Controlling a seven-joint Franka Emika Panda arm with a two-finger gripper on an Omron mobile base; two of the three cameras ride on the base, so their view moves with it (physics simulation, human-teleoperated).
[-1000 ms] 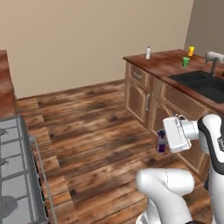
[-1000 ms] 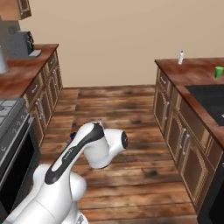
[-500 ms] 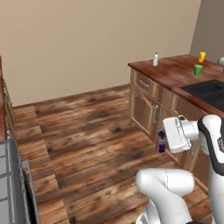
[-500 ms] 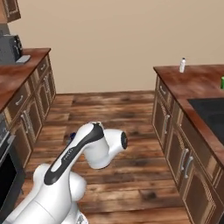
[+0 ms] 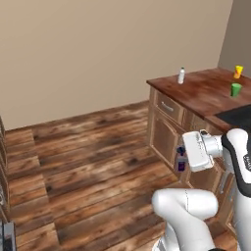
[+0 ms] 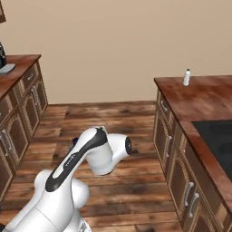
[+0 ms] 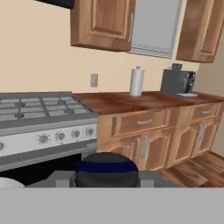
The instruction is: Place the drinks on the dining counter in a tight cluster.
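The dining counter is standing at the right of both base views, its dark wood top over light cabinets, and it is serving as the place where the drinks are being gathered. The arm is folding low in front of those cabinets, keeping its load close to the body and below the countertop, which suits carrying rather than placing.

On the far corner of the counter the water bottle is standing upright near the edge (it also shows in the right base view), so it is acting as the likely anchor for the cluster. Well apart from it, toward the right edge, a green object and a yellow cup are sitting; these are not drinks.

The gripper is clenching the purple bottle, holding it upright by its upper part so it is hanging clear of the floor; in the hand view its dark-blue cap is sitting between the fingers. By my reading, this bottle is not yet placed, and the amber one is not identifiable here.
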